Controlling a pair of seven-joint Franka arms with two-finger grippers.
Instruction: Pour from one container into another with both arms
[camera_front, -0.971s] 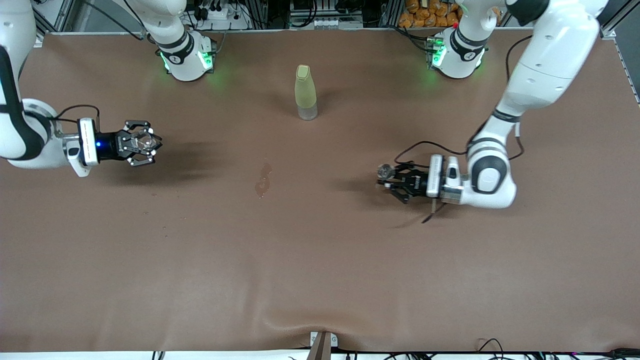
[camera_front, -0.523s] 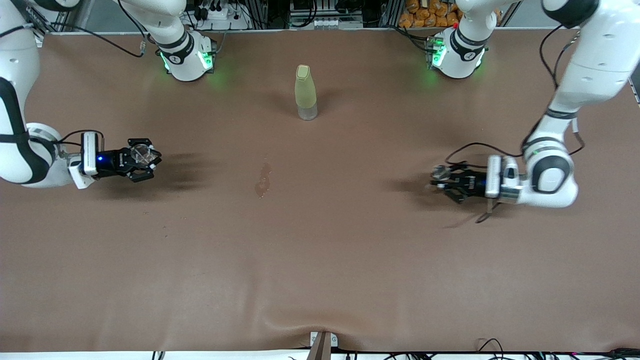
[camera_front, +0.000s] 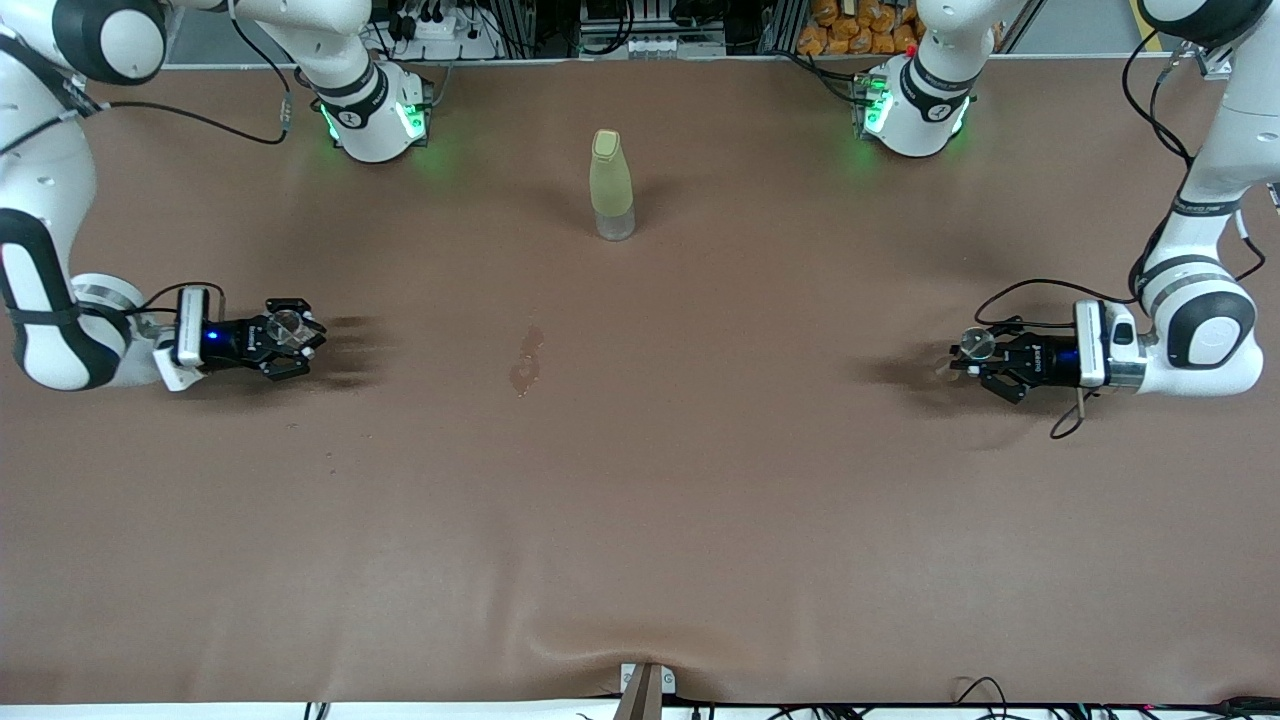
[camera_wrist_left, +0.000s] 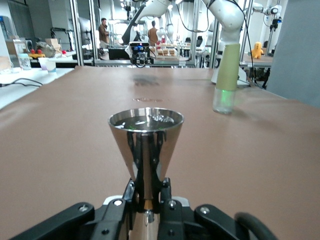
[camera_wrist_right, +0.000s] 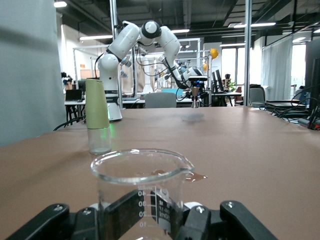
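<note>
Brown table (camera_front: 640, 520): the left arm has drawn away toward its own end since a second ago. Left claw (camera_front: 968, 358) stays clenched on a polished metal cone cup (camera_wrist_left: 145, 142); right claw (camera_front: 290, 336) on a clear glass beaker (camera_wrist_right: 141, 182). Both upright, well apart; pouring likely finished. Pale green bottle (camera_front: 611, 185) untouched.

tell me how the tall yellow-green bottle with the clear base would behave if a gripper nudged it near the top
The tall yellow-green bottle with the clear base stands upright, slim with a narrow foot, so a high nudge would probably tip it rather than slide it. Its smooth round body would likely roll once down. The brown table cover looks soft, which may add wobble.
</note>
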